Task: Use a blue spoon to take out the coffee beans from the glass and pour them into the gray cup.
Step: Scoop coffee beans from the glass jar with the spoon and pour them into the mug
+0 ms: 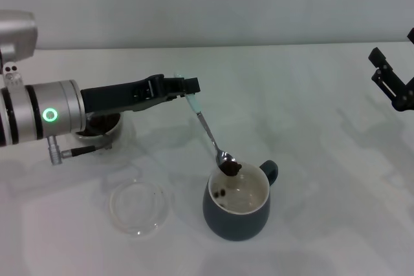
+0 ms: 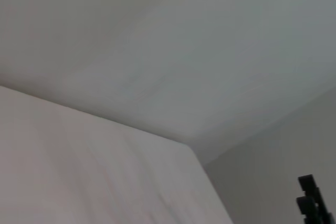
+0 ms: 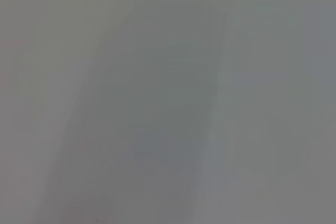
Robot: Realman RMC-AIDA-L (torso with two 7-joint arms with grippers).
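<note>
Left tool [image 1: 187, 90] clamped on the pale handle of the blue spoon [image 1: 210, 135], reaching in from the bench's left edge, spoon slanting down toward the front. Spoon bowl hanging right over the rear rim of the gray cup [image 1: 237, 207], loaded with a small heap of coffee beans [image 1: 231, 168]. A few dark beans already lying on the cream inside of the cup. Cup sitting near the front edge, about mid-bench, loop handle turned to the right.

Pour step in hand, by the look of it. To do it well: roll the wrist slowly so the bowl tips inward, keep the bowl over the cup's mouth and not over its rim, stay low so nothing bounces out. Beans tiny, hard and rounded, likely to roll and scatter if dropped from height.

Glass [image 1: 102, 128] behind the left arm toward the left edge, mostly hidden, dark beans showing inside. Shallow clear dish [image 1: 139, 207] near the front edge, left of the cup, well clear of the spoon.

Right tool [image 1: 392, 84] lifted at the right edge, parked away from the work, holding nothing, jaws spread. Wrist views showing nothing of the spoon or the cup.
</note>
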